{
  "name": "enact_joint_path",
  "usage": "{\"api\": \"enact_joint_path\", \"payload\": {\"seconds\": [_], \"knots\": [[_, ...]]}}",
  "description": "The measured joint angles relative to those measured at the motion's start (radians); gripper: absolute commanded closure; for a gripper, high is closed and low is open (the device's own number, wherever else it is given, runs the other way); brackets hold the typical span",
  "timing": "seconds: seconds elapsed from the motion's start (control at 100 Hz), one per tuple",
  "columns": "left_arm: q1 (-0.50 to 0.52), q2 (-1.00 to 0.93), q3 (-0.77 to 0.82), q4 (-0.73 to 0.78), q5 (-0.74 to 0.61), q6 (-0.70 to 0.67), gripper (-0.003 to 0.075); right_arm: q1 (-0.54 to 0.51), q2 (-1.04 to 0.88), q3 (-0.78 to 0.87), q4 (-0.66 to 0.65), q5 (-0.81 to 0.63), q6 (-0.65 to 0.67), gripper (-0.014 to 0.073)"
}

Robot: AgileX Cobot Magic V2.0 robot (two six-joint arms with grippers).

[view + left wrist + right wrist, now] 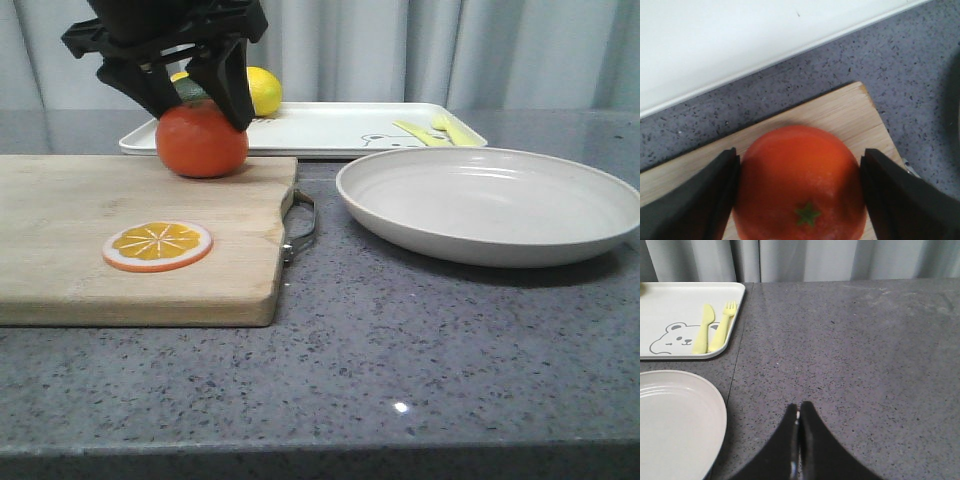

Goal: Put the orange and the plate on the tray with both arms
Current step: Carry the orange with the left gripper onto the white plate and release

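At the cutting board's [140,240] far edge, left gripper [190,90] clamps the orange [201,140]; right gripper [799,430] jaws together

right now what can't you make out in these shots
- Front view: the left gripper covers the top of the orange and part of the lemon behind it, and something green beside the lemon can't be identified.
- Left wrist view: the orange's underside is cut off by the edge, so contact with the cutting board is unseen.
- Right wrist view: the plate and tray run off the edge.
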Motion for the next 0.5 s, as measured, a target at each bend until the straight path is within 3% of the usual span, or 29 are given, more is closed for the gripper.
{"api": "enact_joint_path", "payload": {"seconds": [0.5], "knots": [[-0.265,0.015,-0.157,-0.016,-0.045,0.037,0.0441,0.000,0.000,0.000,0.000,0.000,0.000,0.0656]]}}
